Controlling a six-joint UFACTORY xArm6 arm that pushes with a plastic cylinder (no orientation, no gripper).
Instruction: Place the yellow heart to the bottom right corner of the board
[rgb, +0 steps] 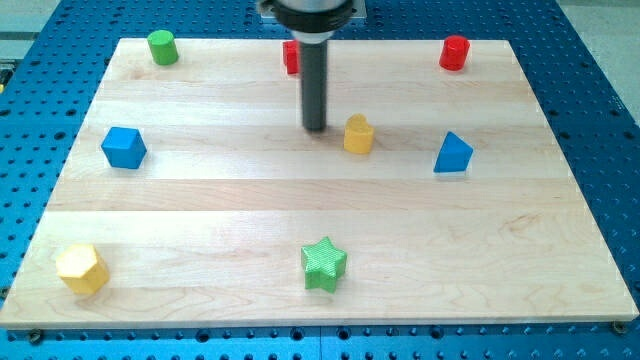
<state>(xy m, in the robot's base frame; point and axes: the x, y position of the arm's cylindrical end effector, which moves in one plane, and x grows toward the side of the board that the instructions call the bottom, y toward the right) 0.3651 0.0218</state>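
My tip (315, 128) sits just off the yellow heart (358, 134) at its 9 o'clock; no claw fitted, so no jaw state to tell.

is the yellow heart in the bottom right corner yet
No: the yellow heart sits above mid-board, just right of my tip.

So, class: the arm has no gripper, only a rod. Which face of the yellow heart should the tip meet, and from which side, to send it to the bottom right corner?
My tip should meet the yellow heart on its upper-left face, coming from the view's top left, probably. The tip stands just left of the heart now. The corner lies down-right, and the path looks free between the blue triangular block and the green star.
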